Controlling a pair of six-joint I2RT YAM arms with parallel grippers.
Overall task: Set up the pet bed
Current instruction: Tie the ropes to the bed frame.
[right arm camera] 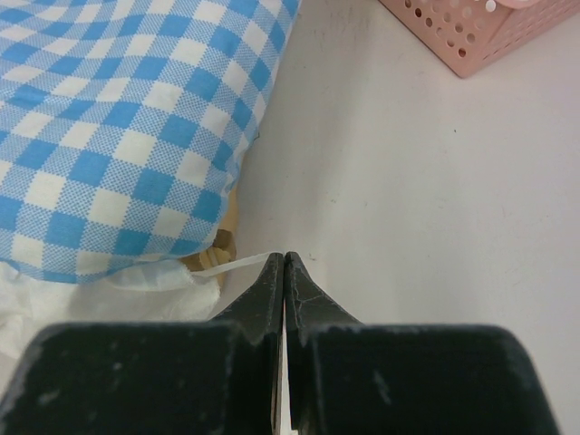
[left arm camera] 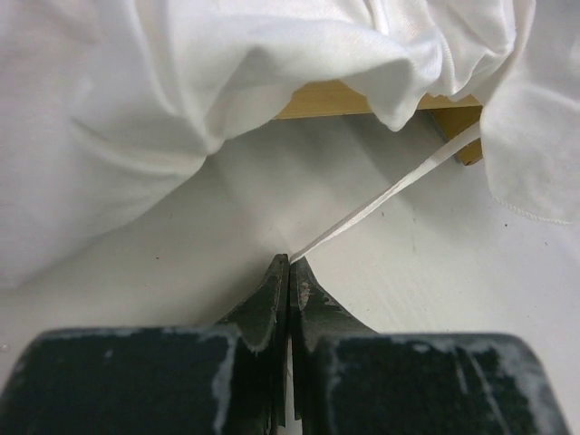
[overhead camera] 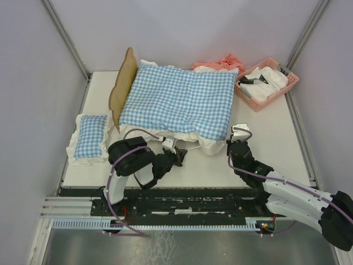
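Left gripper (left arm camera: 288, 261) and right gripper (right arm camera: 283, 256) each pinch a white tie (left arm camera: 381, 204); the pet bed (overhead camera: 122, 83) looks stiff and light, graspable by its rail (left arm camera: 322, 98).

Top view: fixed high behind the arm bases, looking down and forward over the whole desk (overhead camera: 276, 132). Left wrist view: low, very close, past the left tool (left arm camera: 288, 272) at the bed (left arm camera: 326, 98), near end. Right wrist view: close, past the right tool (right arm camera: 284, 267) toward the far right corner; shares cushion (right arm camera: 109, 118) and basket (right arm camera: 471, 36) with top.
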